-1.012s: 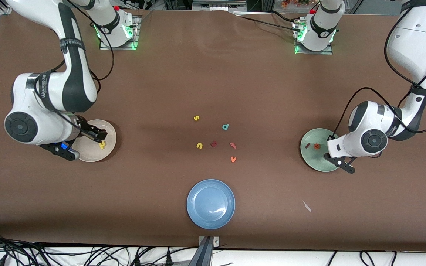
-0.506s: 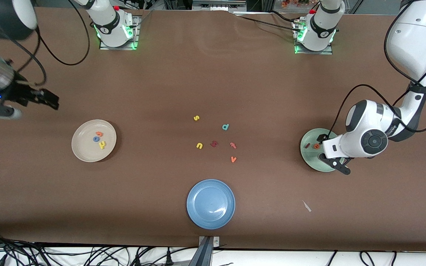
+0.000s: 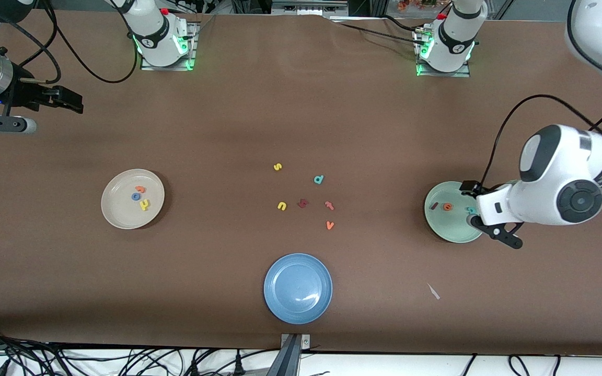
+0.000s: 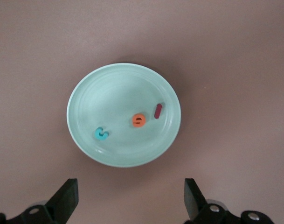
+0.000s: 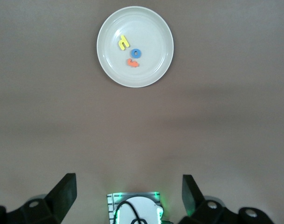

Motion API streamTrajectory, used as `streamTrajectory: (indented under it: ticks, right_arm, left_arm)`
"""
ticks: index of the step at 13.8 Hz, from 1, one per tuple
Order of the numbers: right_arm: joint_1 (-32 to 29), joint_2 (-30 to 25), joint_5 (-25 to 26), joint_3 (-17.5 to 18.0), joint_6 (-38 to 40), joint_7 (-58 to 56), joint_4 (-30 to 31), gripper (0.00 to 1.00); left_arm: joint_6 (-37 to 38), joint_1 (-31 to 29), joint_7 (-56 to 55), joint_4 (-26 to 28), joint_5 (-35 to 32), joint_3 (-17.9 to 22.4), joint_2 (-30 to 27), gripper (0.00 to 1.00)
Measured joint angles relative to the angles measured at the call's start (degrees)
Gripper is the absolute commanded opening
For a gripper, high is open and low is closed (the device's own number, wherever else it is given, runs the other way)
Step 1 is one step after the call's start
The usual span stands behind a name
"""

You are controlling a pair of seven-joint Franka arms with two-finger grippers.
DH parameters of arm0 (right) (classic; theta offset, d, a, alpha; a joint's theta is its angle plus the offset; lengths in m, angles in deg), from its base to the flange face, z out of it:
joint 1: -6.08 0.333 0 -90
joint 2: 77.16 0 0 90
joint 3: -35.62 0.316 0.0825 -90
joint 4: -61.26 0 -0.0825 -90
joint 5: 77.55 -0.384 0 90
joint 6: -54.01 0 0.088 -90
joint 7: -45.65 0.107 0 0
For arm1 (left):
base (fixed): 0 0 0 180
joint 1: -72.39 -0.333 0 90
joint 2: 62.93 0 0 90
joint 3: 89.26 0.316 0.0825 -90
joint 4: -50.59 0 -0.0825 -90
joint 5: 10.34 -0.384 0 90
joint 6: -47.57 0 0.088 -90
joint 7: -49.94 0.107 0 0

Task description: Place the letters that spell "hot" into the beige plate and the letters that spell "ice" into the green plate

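The beige plate (image 3: 118, 211) (image 5: 153, 63) holds the yellow "h" (image 3: 145, 204) (image 5: 123, 43), blue "o" (image 3: 135, 197) (image 5: 135, 53) and orange "t" (image 3: 139, 189) (image 5: 132, 62). In the green plate (image 3: 439, 225) (image 4: 114, 91) lie the dark red "i" (image 3: 435, 206) (image 4: 157, 111), orange "e" (image 3: 447, 207) (image 4: 139, 120) and teal "c" (image 3: 471, 210) (image 4: 101, 134). My left gripper (image 3: 476, 201) (image 4: 131, 200) hangs open and empty over that plate's rim at the left arm's end. My right gripper (image 3: 73, 102) (image 5: 128, 200) is open and empty, high over the right arm's end of the table.
Loose letters lie mid-table: yellow "s" (image 3: 277, 167), teal "d" (image 3: 319, 179), yellow "u" (image 3: 281, 206), a dark red letter (image 3: 302, 203), a pinkish-red "t" (image 3: 329, 205) and orange "v" (image 3: 330, 225). A blue plate (image 3: 298, 288) sits nearest the front camera. A white scrap (image 3: 433, 291) lies beside it.
My right gripper lifted off the beige plate and swung away toward its end of the table. My left gripper opened and rose from the green plate, leaving the teal "c" in it.
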State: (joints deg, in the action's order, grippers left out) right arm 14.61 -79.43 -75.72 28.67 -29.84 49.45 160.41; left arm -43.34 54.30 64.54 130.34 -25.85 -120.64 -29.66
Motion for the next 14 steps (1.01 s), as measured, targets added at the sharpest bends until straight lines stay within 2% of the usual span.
streamTrajectory:
  ticks: [4,7,9,11,14]
  right_arm:
    - [0.00,0.12,-1.58,-1.24,0.24,-1.88,0.00,1.00]
    - [0.00,0.56,-1.58,-1.29,0.89,-3.63,-0.01,1.00]
    - [0.00,0.63,-1.58,-1.32,0.98,-3.87,-0.14,1.00]
    - [0.00,0.66,-1.58,-1.32,1.00,-3.96,-0.25,1.00]
    - [0.00,0.68,-1.58,-1.32,1.02,-3.97,-0.28,1.00]
  left_arm:
    - [10.18,0.94,0.00,-9.20,0.02,-3.23,-1.47,1.00]
    - [13.34,3.62,0.00,-11.64,0.02,-3.21,-3.55,1.00]
    - [13.66,4.67,-0.23,-12.04,0.02,-1.81,-4.83,1.00]
    - [11.01,6.08,-0.21,-12.04,0.69,2.70,-6.60,1.00]
    - [4.90,12.58,-0.13,-10.15,9.45,16.08,-10.94,1.00]
